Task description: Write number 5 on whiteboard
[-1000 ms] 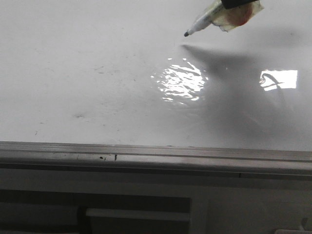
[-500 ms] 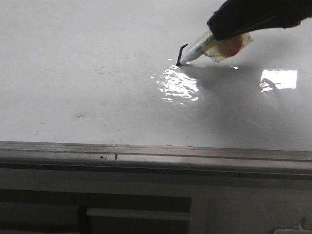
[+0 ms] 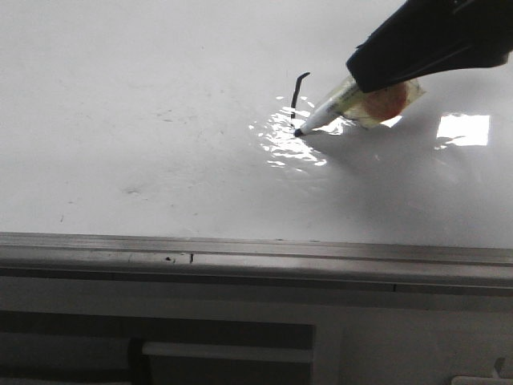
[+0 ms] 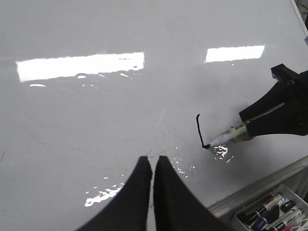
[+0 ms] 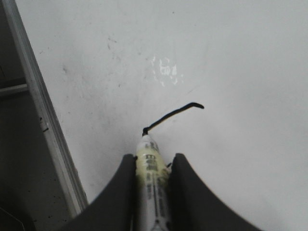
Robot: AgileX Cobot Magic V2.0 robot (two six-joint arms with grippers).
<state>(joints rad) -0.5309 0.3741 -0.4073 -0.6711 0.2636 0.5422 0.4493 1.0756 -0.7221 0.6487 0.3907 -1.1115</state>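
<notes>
The whiteboard [image 3: 144, 96] is a glossy white board with glare and faint smudges. One short black stroke [image 3: 297, 92], the first part of the number 5, runs down it with a small hook at its top. It also shows in the left wrist view [image 4: 198, 130] and the right wrist view [image 5: 171, 115]. My right gripper [image 5: 153, 161] is shut on a marker [image 3: 329, 111] whose tip touches the board at the stroke's lower end. My left gripper [image 4: 153, 161] is shut and empty, hovering over bare board to the left of the stroke.
The board's grey metal frame [image 3: 256, 257] runs along the near edge. A tray of spare markers [image 4: 272, 214] sits just beyond the frame in the left wrist view. Bright glare patches [image 3: 288, 140] lie beside the stroke.
The marker came down from above the board, touched it and drew a short stroke toward the near edge. The right arm moved lower and nearer with it.
</notes>
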